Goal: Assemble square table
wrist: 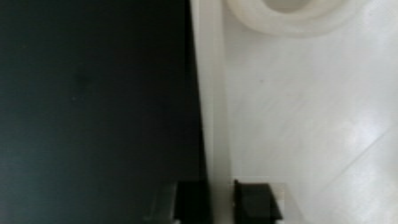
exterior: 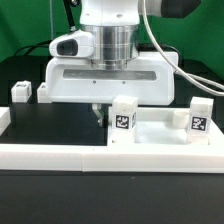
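Tagged leg (exterior: 123,117) just beside end effector (exterior: 98,113)

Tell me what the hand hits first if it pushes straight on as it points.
Probably the edge of the tabletop, which the hand pinches between its fingers. Just past that lies the black table, though depth is unclear.

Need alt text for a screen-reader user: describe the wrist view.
The gripper is shut on the edge of the white square tabletop, with one dark fingertip on each side of that edge. A round white ring shows farther along the slab, and the black table lies beside it.
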Available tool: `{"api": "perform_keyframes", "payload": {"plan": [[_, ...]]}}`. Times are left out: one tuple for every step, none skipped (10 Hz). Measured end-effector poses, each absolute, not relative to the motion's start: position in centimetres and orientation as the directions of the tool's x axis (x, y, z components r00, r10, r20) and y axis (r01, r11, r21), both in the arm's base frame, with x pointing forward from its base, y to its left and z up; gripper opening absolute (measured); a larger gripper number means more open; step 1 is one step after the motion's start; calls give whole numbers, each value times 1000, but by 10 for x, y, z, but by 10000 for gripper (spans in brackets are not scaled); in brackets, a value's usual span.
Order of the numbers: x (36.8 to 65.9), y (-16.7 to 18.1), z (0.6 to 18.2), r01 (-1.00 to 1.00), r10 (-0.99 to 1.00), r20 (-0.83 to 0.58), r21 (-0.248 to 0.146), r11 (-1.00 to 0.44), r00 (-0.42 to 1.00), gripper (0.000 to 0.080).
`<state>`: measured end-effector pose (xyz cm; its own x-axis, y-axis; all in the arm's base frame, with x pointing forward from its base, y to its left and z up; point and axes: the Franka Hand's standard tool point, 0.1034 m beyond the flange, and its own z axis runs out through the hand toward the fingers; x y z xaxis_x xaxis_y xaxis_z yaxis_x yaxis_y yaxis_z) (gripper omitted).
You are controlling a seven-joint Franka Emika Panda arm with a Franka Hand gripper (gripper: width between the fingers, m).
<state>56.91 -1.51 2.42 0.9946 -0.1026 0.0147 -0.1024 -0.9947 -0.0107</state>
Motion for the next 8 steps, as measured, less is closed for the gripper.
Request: {"api": "perform_keyframes", "payload": {"plan": [[569, -15, 24, -102, -102, 15, -10, -995, 995, 60], [569, -15, 24, -101, -102, 15, -10, -995, 995, 60], [569, -15, 24, -101, -101, 15, -10, -995, 995, 60], [569, -15, 24, -101, -101, 15, -10, -995, 995, 60], [569, -15, 24, -101, -101, 15, -10, -995, 995, 60], [569, -15, 24, -101, -101, 15, -10, -995, 995, 60], [568, -17, 25, -68, -68, 14, -10, -998, 998, 60], [564, -28, 28, -16, -16, 13, -14, -1000, 1000, 60]]}}
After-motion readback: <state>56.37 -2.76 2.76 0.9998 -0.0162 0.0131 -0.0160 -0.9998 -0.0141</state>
